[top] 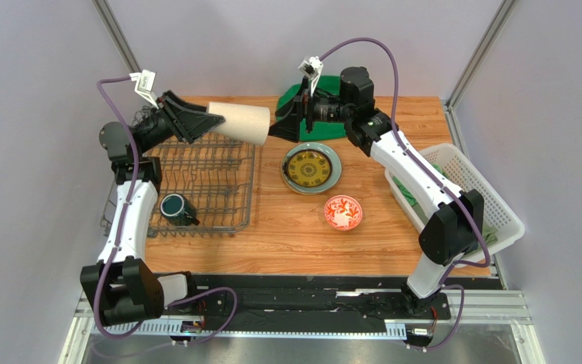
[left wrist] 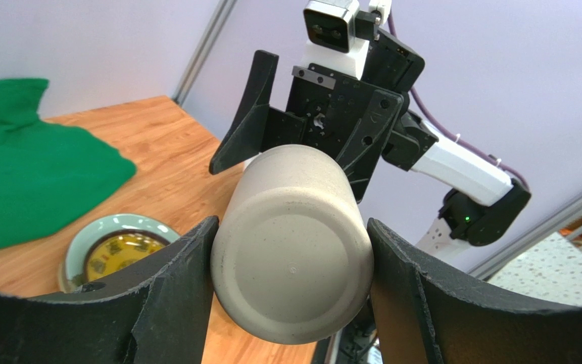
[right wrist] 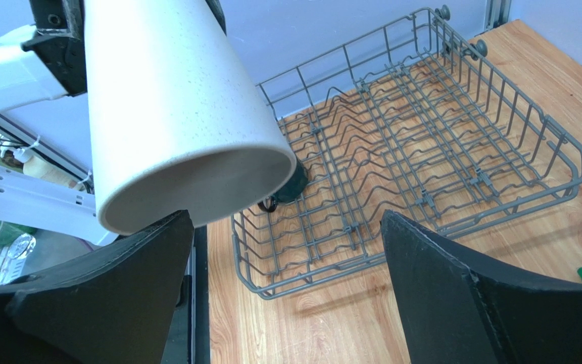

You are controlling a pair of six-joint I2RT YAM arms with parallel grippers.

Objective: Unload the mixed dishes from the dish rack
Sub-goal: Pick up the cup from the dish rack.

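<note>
Left gripper (left wrist: 290,262) clamped on beige handleless cup (top: 242,123), fingers either side of its base end. Cup held sideways above the far edge of the dish rack (top: 218,174), mouth pointing right. Left arm: up from near-left base, wrist level, aimed toward centre of table (top: 271,243). Right gripper (top: 280,129) faces it, jaws wide apart, at the cup's mouth end; contact can't be told. Right arm stretched from near-right base to far centre.

Counts:
- 1 cup, in the air.
- 1 dark teal mug (top: 174,208), in the rack, at the middle of its near edge.
- 3 plates stacked mid-table: small yellow-and-dark patterned plate (top: 307,167) on pale green plate (top: 335,168) on beige one.
- 1 red-and-white bowl (top: 342,212), just nearer.
- 1 green cloth (top: 290,98), far edge.
- 1 white basket (top: 491,205), right edge.
</note>
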